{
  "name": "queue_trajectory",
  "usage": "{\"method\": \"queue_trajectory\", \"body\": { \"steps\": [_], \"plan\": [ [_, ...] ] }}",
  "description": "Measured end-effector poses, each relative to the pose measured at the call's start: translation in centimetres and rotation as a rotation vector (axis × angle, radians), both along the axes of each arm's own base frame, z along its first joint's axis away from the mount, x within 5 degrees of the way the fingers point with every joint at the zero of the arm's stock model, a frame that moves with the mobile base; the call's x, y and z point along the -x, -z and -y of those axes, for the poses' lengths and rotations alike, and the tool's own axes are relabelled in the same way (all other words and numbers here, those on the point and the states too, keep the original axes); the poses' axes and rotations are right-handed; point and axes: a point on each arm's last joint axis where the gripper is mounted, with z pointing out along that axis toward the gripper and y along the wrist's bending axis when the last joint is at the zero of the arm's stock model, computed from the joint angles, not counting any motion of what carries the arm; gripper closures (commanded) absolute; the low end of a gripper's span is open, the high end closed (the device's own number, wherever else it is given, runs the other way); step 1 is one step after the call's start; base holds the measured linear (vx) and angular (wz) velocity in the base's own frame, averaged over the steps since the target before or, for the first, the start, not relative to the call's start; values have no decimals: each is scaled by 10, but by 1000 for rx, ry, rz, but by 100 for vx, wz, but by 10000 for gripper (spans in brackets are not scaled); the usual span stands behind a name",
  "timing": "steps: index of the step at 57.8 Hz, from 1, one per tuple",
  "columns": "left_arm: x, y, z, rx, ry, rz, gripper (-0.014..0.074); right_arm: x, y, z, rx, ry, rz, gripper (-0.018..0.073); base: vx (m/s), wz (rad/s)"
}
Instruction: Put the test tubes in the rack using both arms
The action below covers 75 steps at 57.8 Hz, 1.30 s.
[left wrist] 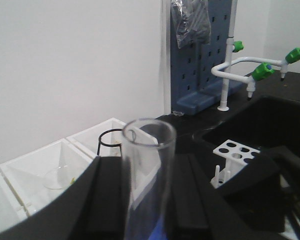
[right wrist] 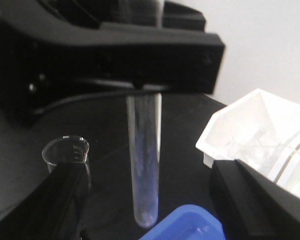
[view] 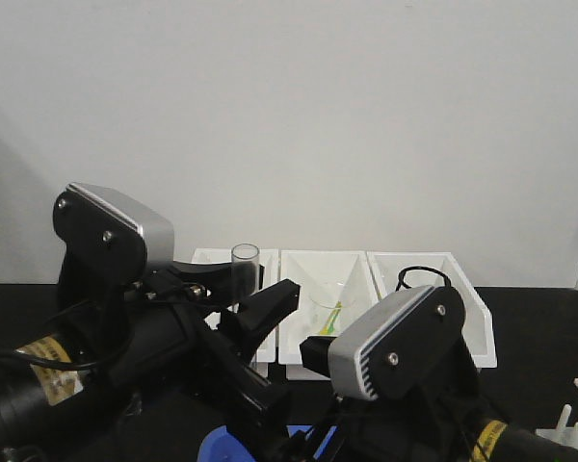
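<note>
Left wrist view: the left gripper [left wrist: 149, 200] has its two black fingers [left wrist: 102, 195] clamped on an upright tube [left wrist: 149, 150], whose open rim stands clear above them. Past the fingers to one side, the rack [left wrist: 235, 150] sits on the black counter [left wrist: 190, 125] near a dark sink [left wrist: 275, 117], well apart from the tube. Past them to the other side lie white bins [left wrist: 35, 165]. The middle one holds a beaker [left wrist: 57, 177], and a wire ring [left wrist: 110, 137] stands at the nearest.

Right wrist view: the right gripper [right wrist: 150, 172] has its fingers spread wide and touching nothing. The tube's rounded bottom hangs between them with free room on both sides, just above the edge of a blue tray [right wrist: 190, 227]. A second beaker [right wrist: 67, 152] stands on the counter just beside one finger. A bin corner lies near the other.
</note>
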Motion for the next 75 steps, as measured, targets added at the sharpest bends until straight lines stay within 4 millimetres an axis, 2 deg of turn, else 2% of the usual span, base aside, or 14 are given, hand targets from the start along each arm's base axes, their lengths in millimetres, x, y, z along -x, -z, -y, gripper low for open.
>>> {"method": "queue_trajectory", "body": {
  "steps": [20,34,41,53,58,59,75],
  "plan": [
    [18,-3,15,43,75,-5,617,0,-4,-1,-32,-5,29,8,0,0],
    [19,-3,16,52,82,-15,617,0,-4,-1,-35,-5,32,36,0,0],
    [19,-2,16,52,82,-18,617,0,-4,-1,-35,-5,32,111,0,0],
    [19,-2,16,49,83,-23,617,0,-4,-1,-37,-5,34,344,0,0],
    [19,-2,16,49,83,-22,617,0,-4,-1,-35,-6,36,456,0,0],
    [19,-2,16,51,83,-25,617,0,-4,-2,-33,-10,37,573,0,0],
    [19,-2,16,51,83,-25,601,0,-4,-2,-33,-10,37,570,0,0]
  ]
}}
